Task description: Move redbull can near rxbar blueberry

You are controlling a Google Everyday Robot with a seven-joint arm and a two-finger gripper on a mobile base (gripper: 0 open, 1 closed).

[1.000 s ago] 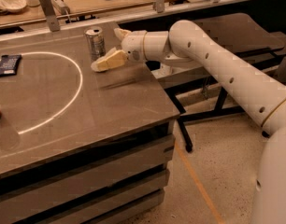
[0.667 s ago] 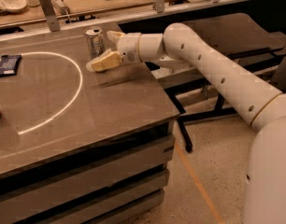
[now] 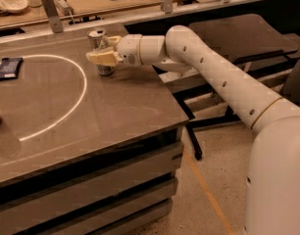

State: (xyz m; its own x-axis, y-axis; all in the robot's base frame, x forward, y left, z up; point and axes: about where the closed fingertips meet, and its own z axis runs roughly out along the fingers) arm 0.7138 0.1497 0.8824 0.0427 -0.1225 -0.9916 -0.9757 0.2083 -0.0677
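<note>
Gripper point(image 3: 102, 49) is set against the upright redbull can point(image 3: 97, 35), upper centre, presumably for carrying to the rxbar blueberry point(image 3: 8, 67) at far left; it is closing.

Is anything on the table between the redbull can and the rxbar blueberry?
Nothing visible: only tabletop with a white arc lies between the redbull can, where the tool is, and the rxbar blueberry.

The redbull can point(image 3: 97, 35) stands on the counter point(image 3: 115, 111) between the fingers point(image 3: 105, 58) of the gripper point(image 3: 101, 50), which is closing; rxbar blueberry point(image 3: 8, 67) well left of them
</note>
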